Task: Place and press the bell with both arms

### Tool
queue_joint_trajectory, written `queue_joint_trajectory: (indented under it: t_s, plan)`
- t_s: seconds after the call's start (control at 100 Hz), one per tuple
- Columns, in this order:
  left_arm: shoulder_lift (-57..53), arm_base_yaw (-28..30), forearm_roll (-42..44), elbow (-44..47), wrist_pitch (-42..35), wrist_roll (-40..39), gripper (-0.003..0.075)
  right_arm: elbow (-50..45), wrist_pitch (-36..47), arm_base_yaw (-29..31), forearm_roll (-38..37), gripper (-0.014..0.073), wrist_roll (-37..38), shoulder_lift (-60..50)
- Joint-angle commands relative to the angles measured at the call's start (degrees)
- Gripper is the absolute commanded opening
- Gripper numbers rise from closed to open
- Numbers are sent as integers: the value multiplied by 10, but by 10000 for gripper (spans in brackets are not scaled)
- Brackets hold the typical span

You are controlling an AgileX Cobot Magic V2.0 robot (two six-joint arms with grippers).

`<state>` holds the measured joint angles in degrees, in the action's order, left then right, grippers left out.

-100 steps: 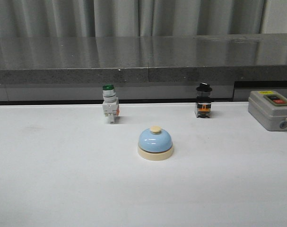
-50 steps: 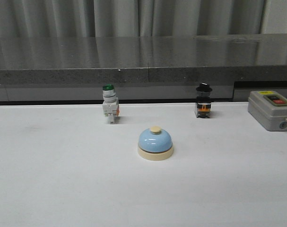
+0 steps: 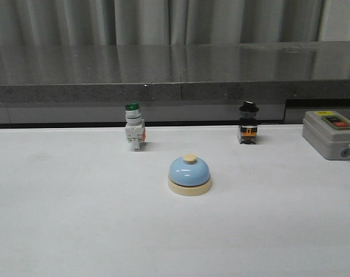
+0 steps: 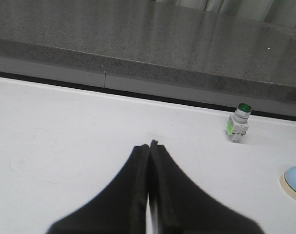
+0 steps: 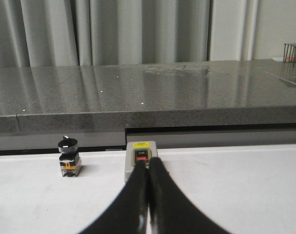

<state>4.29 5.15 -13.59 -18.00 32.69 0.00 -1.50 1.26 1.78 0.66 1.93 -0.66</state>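
Bell (image 3: 189, 175) upright on white table (image 3: 76, 219), centre, untouched, no arm near it in front view. Green-capped switch (image 3: 134, 127) behind-left, black knob switch (image 3: 248, 123) behind-right, grey box (image 3: 330, 134) far right. Left gripper (image 4: 150, 145) clenched, empty. Right gripper (image 5: 148, 163) clenched, seemingly empty, box just beyond tips.

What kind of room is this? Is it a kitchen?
Probably not a kitchen; it looks more like a robot test lab. A plain white table holds a blue bell, loose push-button switches like the green-capped one and a grey control box, with a grey curtain behind.
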Motion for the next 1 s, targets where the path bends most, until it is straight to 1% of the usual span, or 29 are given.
queue_joint_trajectory:
  t_s: [0.0, 0.08, 0.18, 0.28, 0.34, 0.41, 0.46, 0.57, 0.67, 0.75, 0.8, 0.99]
  plan:
    - [-21, -3, -13, 9, -50, -7, -20, 8, 46, 4, -7, -69, -1, -10]
    - [-41, -3, -13, 31, -78, 0, -20, 8, 46, 4, -7, -69, -1, -10]
    - [-62, -3, -14, 59, -113, 29, -20, 8, 46, 4, -7, -69, -1, -10]
    - [-63, -3, -15, 84, -157, 56, -20, 8, 46, 4, -7, -69, -1, -10]
    - [-63, -3, -15, 96, -188, 56, -20, 8, 46, 4, -7, -69, -1, -10]
    - [-63, -3, 3, 113, -233, 56, -20, 8, 46, 4, -7, -69, -1, -10]
    - [-63, -3, 31, 129, -273, 56, -20, 8, 46, 4, -7, -69, -1, -10]
    - [-63, -23, 61, 159, -355, 56, -20, 8, 46, 4, -7, -69, -1, -10]
    - [-63, -43, 79, 187, -400, 56, -20, 8, 46, 4, -7, -69, -1, -10]
    - [-63, -45, 81, 206, -423, 56, -20, 8, 46, 4, -7, -69, -1, -10]
    - [-63, -45, 82, 205, -393, 56, -20, 8, 46, 4, -7, -69, -1, -10]
    - [-63, -45, 82, 205, -378, 56, -20, 8, 46, 4, -7, -69, -1, -10]
